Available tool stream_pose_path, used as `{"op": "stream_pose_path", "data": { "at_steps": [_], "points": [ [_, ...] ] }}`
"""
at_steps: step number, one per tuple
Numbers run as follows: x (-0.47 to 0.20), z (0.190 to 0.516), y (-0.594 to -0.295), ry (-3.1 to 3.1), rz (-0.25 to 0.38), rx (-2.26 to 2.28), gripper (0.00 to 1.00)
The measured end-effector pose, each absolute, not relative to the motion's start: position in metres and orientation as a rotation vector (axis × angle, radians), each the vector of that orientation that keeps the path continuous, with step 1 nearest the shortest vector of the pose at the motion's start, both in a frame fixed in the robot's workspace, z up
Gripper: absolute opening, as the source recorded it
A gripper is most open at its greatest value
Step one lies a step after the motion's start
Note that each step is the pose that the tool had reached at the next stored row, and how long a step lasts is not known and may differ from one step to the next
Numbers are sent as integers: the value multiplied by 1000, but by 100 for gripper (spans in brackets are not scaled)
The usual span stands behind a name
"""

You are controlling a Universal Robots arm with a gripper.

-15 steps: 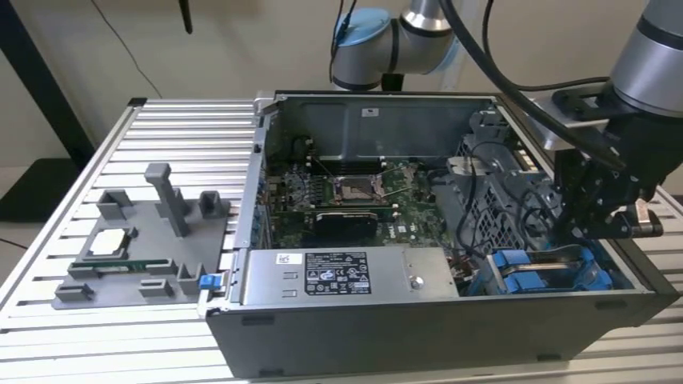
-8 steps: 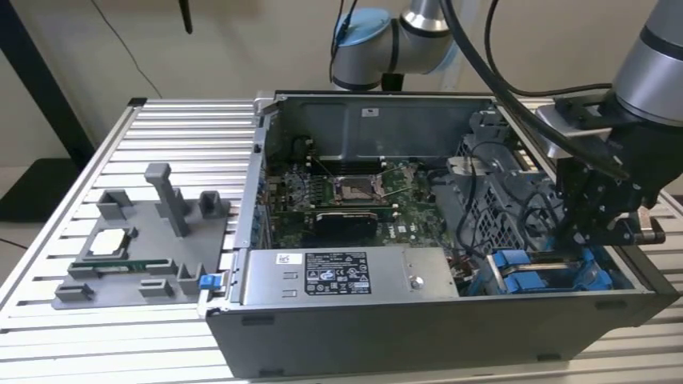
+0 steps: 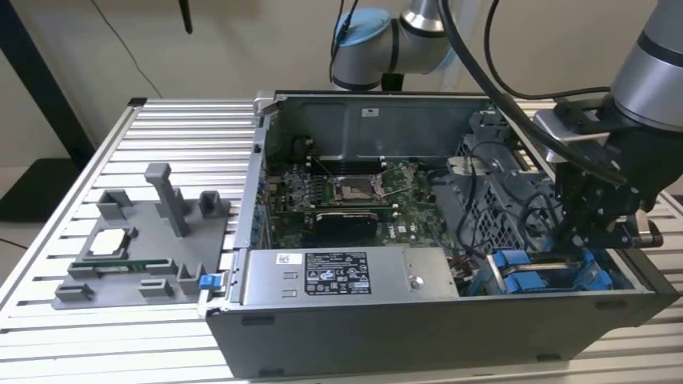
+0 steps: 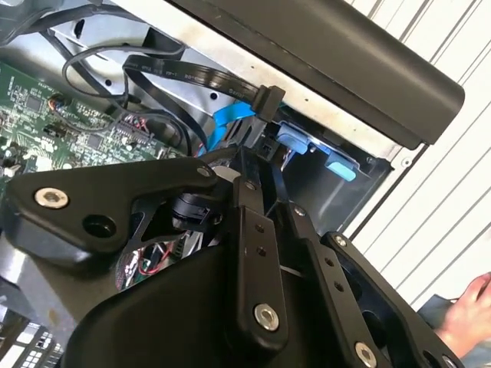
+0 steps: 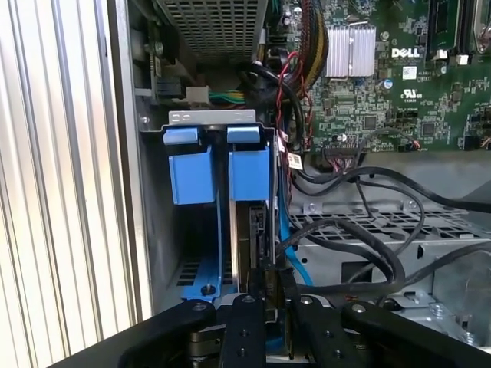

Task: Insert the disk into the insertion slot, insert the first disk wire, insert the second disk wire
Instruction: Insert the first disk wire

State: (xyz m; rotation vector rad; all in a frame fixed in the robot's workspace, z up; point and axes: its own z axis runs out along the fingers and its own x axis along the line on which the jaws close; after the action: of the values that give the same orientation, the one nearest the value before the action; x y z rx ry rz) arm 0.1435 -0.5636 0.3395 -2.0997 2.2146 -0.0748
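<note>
One open computer case [image 3: 427, 336] lies on the slatted tabletop [image 3: 160, 128], toward the exterior view's right edge. Inside it, going down in size, are the motherboard [image 3: 353, 188] mid-case, the grey power supply [image 3: 341, 276] along the near wall, and the drive cage [image 5: 211, 116] in the case's near corner on the exterior view's right.

I have the gripper [image 3: 581, 240] low over that corner. In the first wrist view the gripper [image 5: 268, 280] has its fingers drawn almost together, and I judge they pinch the disk's end, though the contact itself is partly hidden. The disk [image 5: 257, 230] stands edge-on and looks well down in the insertion slot [image 5: 247, 136], with its blue carrier tab level with the tab of the neighbouring bay. I can't confirm it is fully seated.

Loose black cables [image 5: 368, 230] loop just beside the slot. In the second wrist view a flat black wire's connector [image 4: 265, 100] and a blue wire [image 4: 230, 119] hang near the fingertips, neither of them plugged in that I can see.

Risks from here:
- A slight tilt of the gripper could bind the carrier in the rails.
- A finger could hook one of those loops and drag it.
- A cable could get trapped between the disk and the cage wall.
</note>
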Motion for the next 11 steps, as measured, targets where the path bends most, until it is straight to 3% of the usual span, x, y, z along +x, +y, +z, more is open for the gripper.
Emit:
{"op": "stream_pose_path", "data": {
  "at_steps": [11],
  "points": [
    [144, 340, -565, 2215, -73, -2100, 0]
  ]
}}
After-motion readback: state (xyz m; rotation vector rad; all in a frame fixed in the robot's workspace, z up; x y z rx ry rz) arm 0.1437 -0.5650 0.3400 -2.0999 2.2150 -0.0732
